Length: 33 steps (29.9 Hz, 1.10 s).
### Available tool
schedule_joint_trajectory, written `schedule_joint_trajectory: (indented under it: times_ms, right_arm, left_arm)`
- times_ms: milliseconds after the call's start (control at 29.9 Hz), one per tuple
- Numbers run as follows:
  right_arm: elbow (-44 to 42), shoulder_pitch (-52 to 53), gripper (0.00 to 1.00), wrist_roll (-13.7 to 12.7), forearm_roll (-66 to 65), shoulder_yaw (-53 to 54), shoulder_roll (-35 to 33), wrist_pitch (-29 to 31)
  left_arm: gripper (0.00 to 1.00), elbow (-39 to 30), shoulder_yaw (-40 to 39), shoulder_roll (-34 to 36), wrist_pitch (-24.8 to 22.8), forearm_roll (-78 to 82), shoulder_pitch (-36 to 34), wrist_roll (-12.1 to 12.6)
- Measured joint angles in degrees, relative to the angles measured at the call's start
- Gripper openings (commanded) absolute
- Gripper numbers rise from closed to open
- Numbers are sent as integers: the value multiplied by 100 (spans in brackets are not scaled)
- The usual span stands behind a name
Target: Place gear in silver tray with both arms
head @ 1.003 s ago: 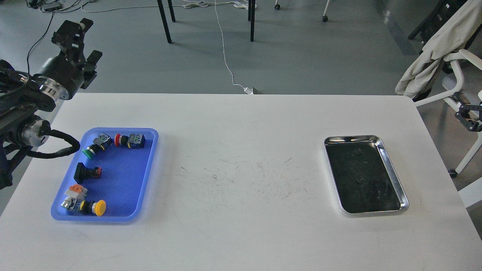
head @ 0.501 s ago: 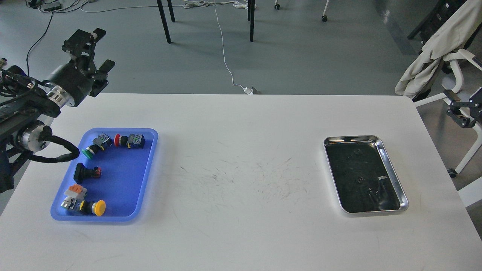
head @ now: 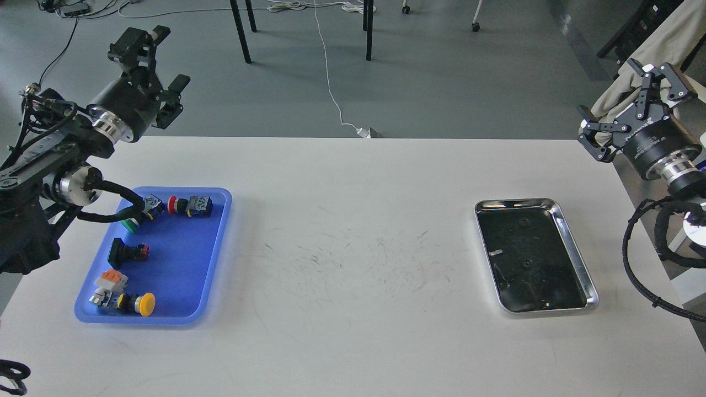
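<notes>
Likely light, stiff and slippery, the buttons (head: 139,304) in the blue tray (head: 182,259) want body grips; both fingers (head: 144,41) (head: 593,125) gape empty.

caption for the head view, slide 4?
Both open grippers, left and right, raised above the table ends; switches wait in the blue tray, silver tray empty.
</notes>
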Motion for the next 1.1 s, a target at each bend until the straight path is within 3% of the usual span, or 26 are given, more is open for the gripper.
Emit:
schedule_joint_trajectory:
  times_ms: [167, 602, 869, 1103]
  right_arm:
    - [-266, 29, 99, -161, 266, 428, 532, -279]
    - [-392, 57, 99, -147, 249, 437, 1131, -367]
    - [-425, 73, 99, -134, 232, 461, 1417, -407]
    - [-378, 85, 99, -131, 227, 457, 1332, -420]
  left_arm:
    - [98, 65, -177, -139, 13, -296, 0, -2]
    - [99, 189, -324, -358, 145, -370, 45, 1]
    - [99, 235, -295, -569, 176, -363, 117, 356]
    - [99, 260, -297, -597, 185, -369, 153, 392]
